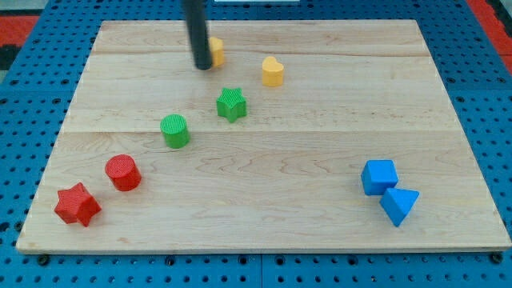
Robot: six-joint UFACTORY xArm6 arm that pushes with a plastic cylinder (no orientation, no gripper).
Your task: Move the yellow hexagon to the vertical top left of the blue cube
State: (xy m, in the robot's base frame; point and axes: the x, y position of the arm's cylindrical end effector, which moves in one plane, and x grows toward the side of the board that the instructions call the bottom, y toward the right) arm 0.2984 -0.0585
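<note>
Yellow hexagon [216,50] sits at the far edge of the wooden board [264,216], left of centre, partly hidden behind the dark rod.

Nearest the view's bottom: the red star [77,205] lies at the board's lower left corner. At the lower right, the blue triangular block [399,206] touches or nearly touches the blue cube [379,177], which lies just above and to its left.

Next row back: the red cylinder [123,173] stands just up and right of the red star, apart from it. The green cylinder [174,131] stands further up and right along the same diagonal.

Middle of the board: the green star [231,104] lies near centre, separate from all others.

Far zone: the yellow heart-shaped block [273,72] lies up and right of the green star. The yellow hexagon lies to its left and slightly farther back, well apart from the blue cube.

Tool: my tip [203,67] rests at the hexagon's left side, touching or just beside it. The rod carries nothing; it has no grasping parts.
</note>
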